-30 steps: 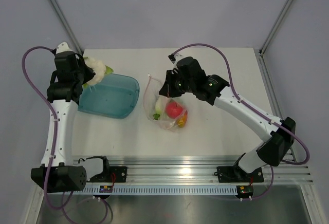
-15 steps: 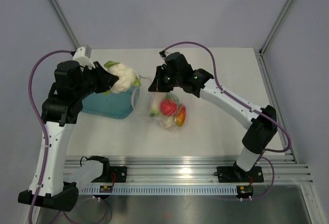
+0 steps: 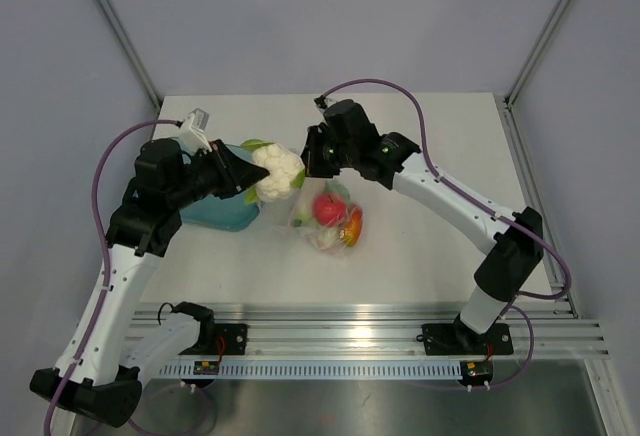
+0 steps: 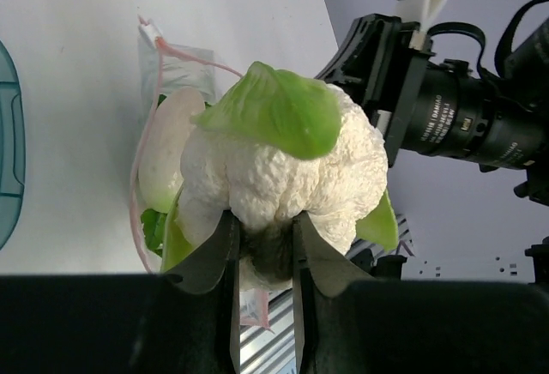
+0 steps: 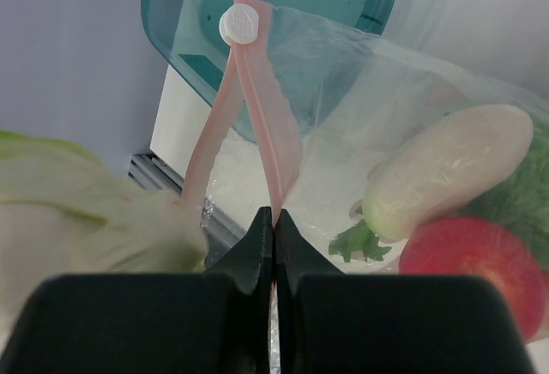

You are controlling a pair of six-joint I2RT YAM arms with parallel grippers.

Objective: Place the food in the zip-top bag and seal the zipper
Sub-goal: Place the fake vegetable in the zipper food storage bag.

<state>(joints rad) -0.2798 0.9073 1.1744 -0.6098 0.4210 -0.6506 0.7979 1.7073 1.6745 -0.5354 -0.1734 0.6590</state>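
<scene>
My left gripper (image 3: 256, 178) is shut on a white toy cauliflower (image 3: 277, 170) with green leaves, held in the air just left of the zip-top bag (image 3: 335, 224). In the left wrist view the fingers (image 4: 225, 245) squeeze the cauliflower's (image 4: 283, 164) base. My right gripper (image 3: 312, 168) is shut on the bag's pink zipper (image 5: 280, 138) and lifts that edge, so the mouth gapes towards the cauliflower. Inside the bag lie a red piece (image 3: 327, 208), an orange piece (image 3: 352, 224) and a whitish piece (image 5: 446, 168) with a green leaf (image 5: 364, 241).
A teal translucent bowl (image 3: 212, 212) sits on the white table under the left arm, next to the bag. The zipper's white slider (image 5: 239, 24) hangs at the far end of the strip. An aluminium rail (image 3: 350, 321) runs along the near edge.
The left arm has carried the cauliflower rightwards from over the bowl's far left corner to the bag's mouth. The right gripper has kept hold of the zipper, shifting a little left.
</scene>
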